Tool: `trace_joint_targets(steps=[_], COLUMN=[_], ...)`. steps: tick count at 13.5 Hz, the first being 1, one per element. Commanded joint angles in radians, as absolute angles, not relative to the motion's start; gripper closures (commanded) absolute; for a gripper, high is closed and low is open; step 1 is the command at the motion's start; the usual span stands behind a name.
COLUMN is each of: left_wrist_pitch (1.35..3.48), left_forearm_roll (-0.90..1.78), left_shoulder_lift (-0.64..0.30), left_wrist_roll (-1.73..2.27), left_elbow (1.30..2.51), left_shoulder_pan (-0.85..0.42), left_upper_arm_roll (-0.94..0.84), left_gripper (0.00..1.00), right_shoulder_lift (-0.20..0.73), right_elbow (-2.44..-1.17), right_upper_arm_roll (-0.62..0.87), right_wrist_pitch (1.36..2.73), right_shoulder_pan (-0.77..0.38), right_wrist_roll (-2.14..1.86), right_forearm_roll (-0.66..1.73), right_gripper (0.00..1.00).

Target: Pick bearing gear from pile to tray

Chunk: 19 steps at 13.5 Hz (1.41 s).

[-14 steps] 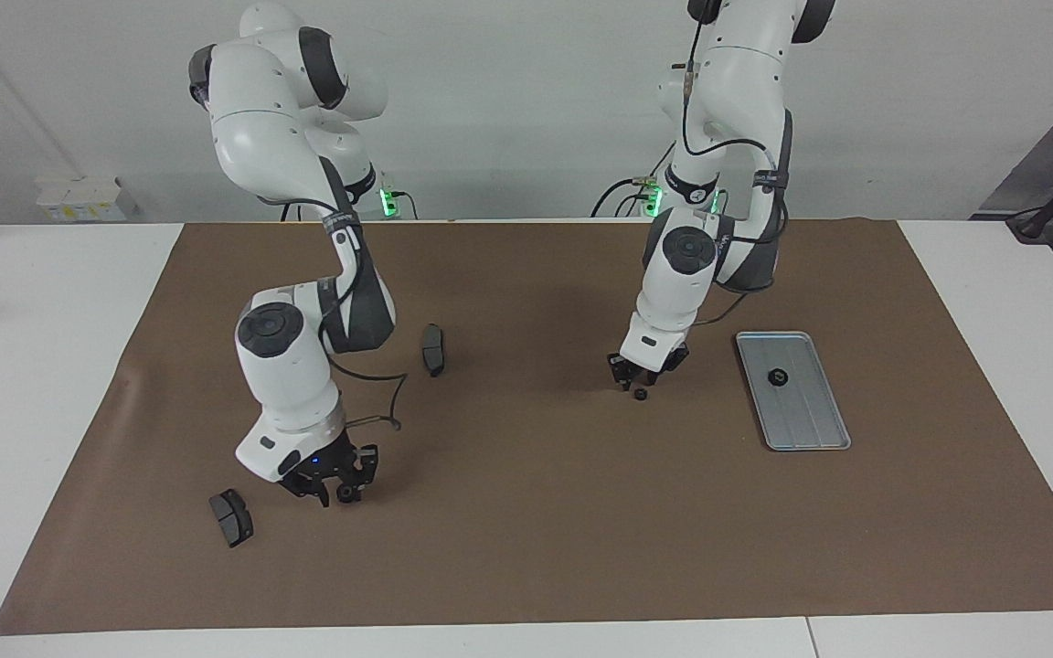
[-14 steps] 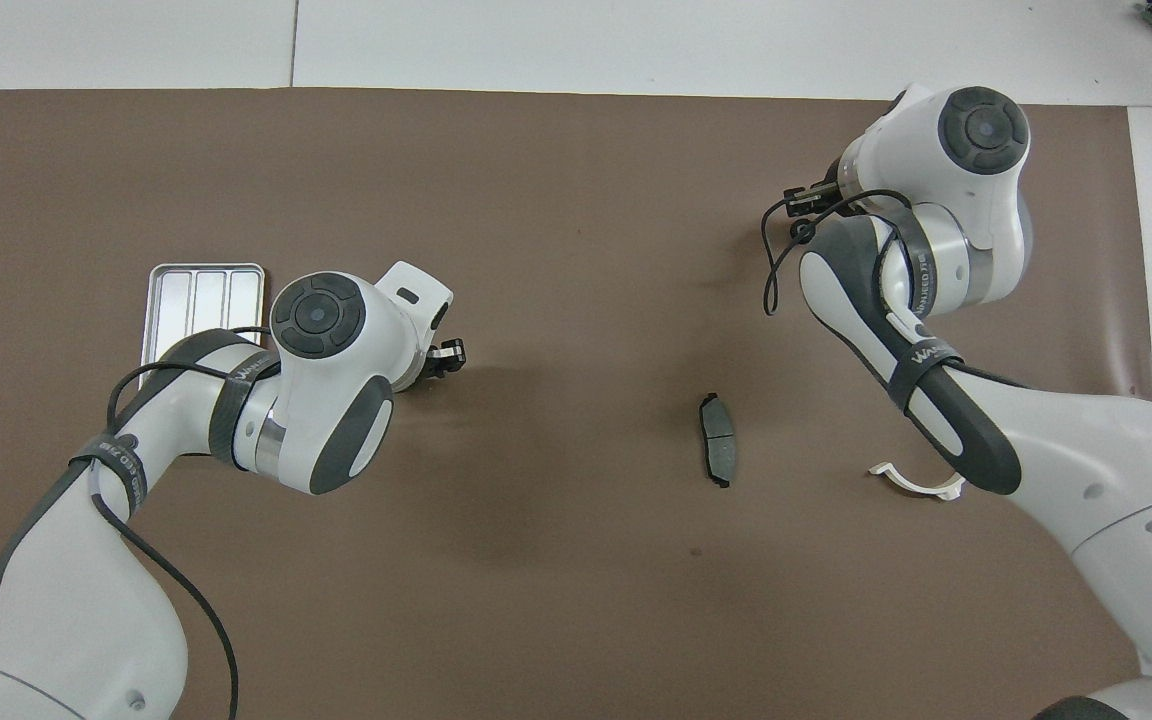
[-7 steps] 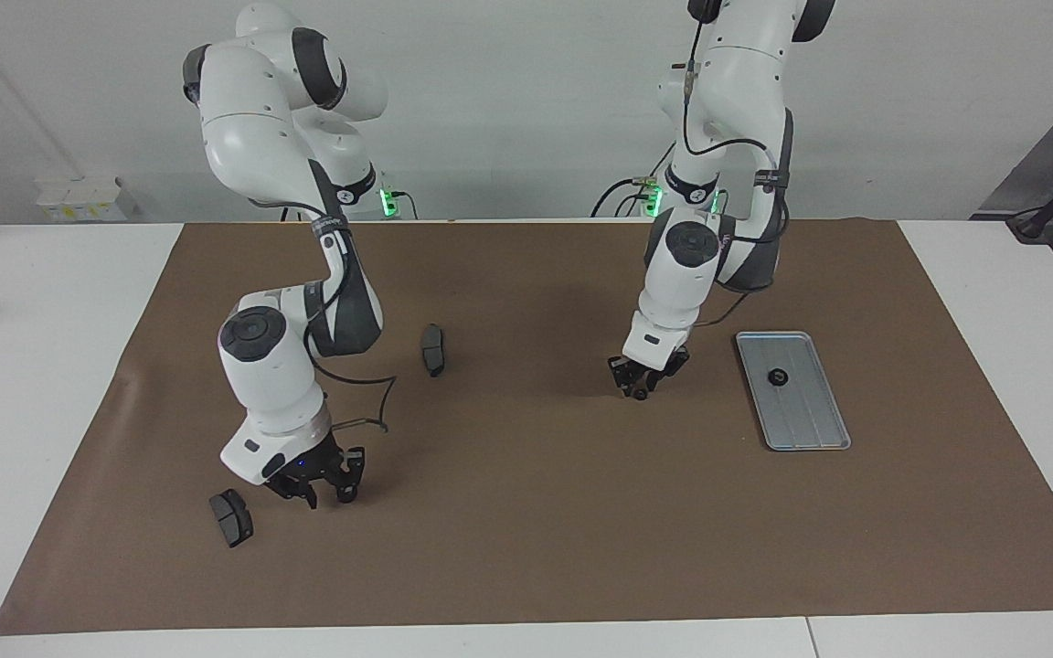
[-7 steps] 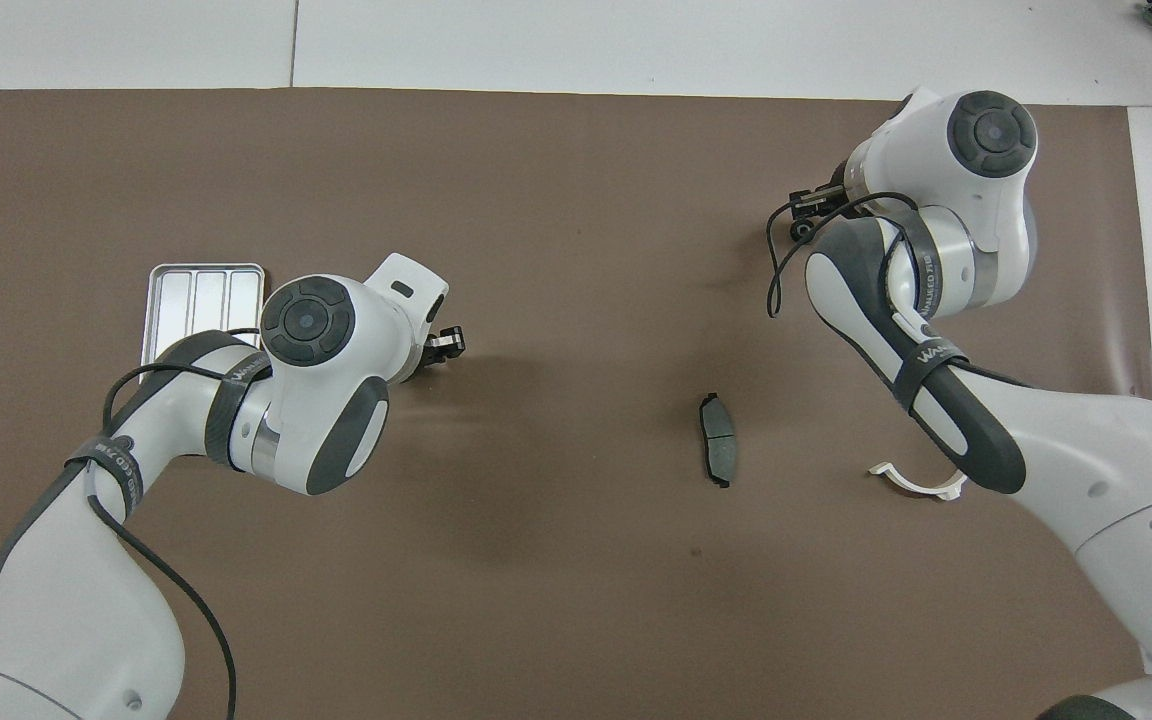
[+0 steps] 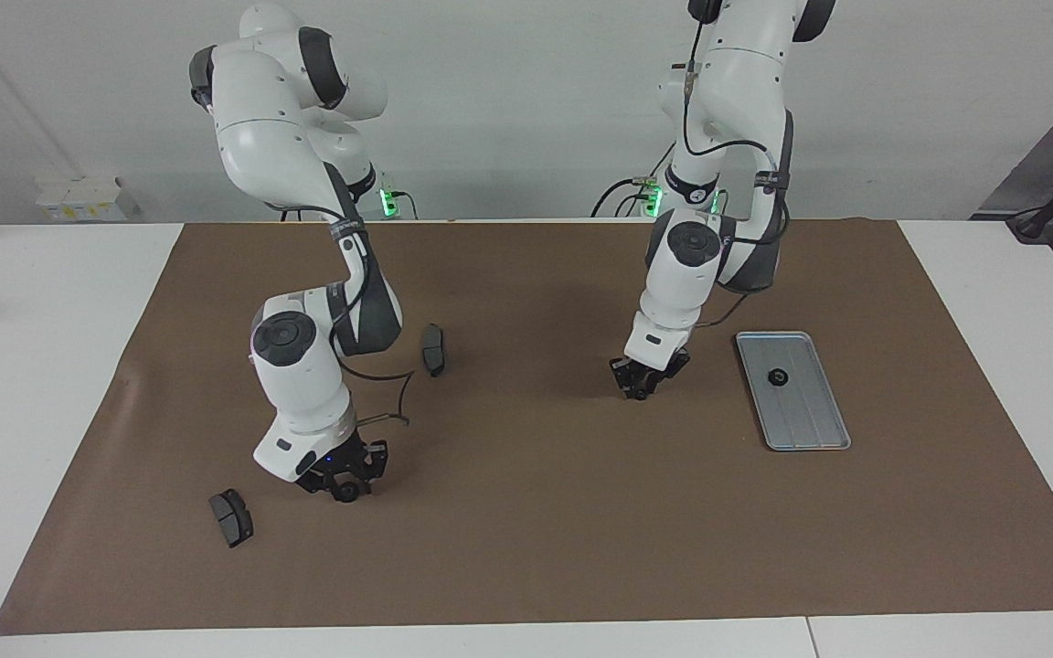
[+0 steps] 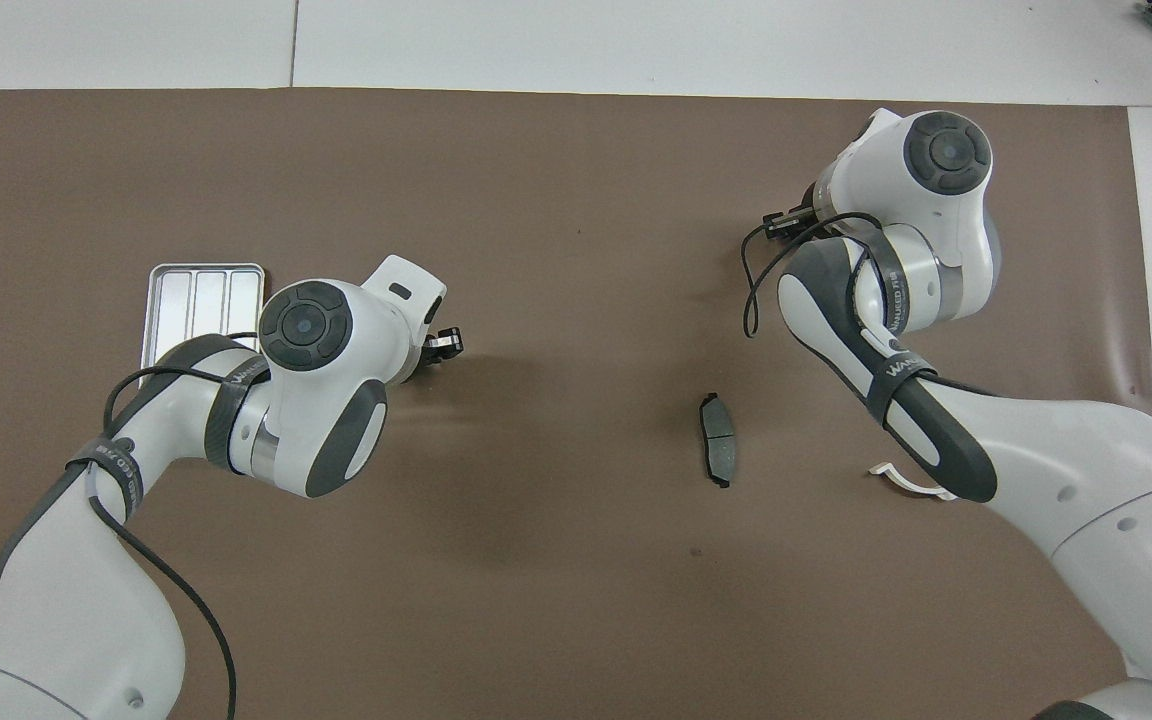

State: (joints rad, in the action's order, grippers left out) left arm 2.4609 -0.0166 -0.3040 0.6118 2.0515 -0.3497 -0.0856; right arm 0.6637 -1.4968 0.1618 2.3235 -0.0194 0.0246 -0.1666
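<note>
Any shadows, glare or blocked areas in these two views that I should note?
Facing view: even light, soft shadows on the brown mat under each arm; no strong glare on the tray. Overhead view: the tray shines brightly, the left arm covers part of it, the right arm hides part of the white bracket; faint dark patch mid-mat.

A robotics lab: two white arms (image 5: 307,274) stand bolted at a white counter (image 5: 51,366) covered by a brown mat (image 5: 536,512), with cables and green status lights (image 5: 388,197) at their bases against a bare grey wall (image 5: 508,100).
</note>
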Motion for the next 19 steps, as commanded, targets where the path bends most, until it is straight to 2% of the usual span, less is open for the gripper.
trace_joint_targets(steps=[1, 5, 9, 11, 16, 19], left_wrist_pitch=[2.487, 2.424, 2.248, 2.237, 2.317, 2.407], left_forearm_roll=[-0.021, -0.031, -0.031, -0.031, -0.025, -0.025], left_shoulder_lift=[-0.288, -0.282, -0.183, -0.155, -0.161, -0.204], left_wrist_roll=[0.615, 0.601, 0.430, 0.353, -0.019, -0.043], left_elbow=[2.080, 2.040, 1.974, 1.964, 1.985, 2.009], left_shoulder_pan=[-0.356, -0.351, -0.235, -0.163, 0.070, 0.107], left_upper_arm_roll=[-0.077, -0.071, -0.074, -0.071, -0.071, -0.071], left_gripper=[1.00, 1.00, 1.00, 1.00, 1.00, 1.00], right_shoulder_lift=[0.649, 0.641, 0.646, 0.644, 0.650, 0.653], right_elbow=[-1.545, -1.554, -1.456, -1.454, -1.459, -1.474], right_upper_arm_roll=[0.175, 0.173, 0.173, 0.173, 0.173, 0.173], right_wrist_pitch=[2.327, 2.300, 2.174, 2.171, 2.233, 2.261], right_shoulder_pan=[-0.014, -0.002, 0.006, 0.006, 0.008, 0.017], right_wrist_roll=[0.026, 0.006, -0.005, -0.003, -0.003, -0.005], right_forearm_roll=[-0.181, -0.192, -0.190, -0.190, -0.178, -0.179], right_gripper=[0.53, 0.53, 0.53, 0.53, 0.53, 0.53])
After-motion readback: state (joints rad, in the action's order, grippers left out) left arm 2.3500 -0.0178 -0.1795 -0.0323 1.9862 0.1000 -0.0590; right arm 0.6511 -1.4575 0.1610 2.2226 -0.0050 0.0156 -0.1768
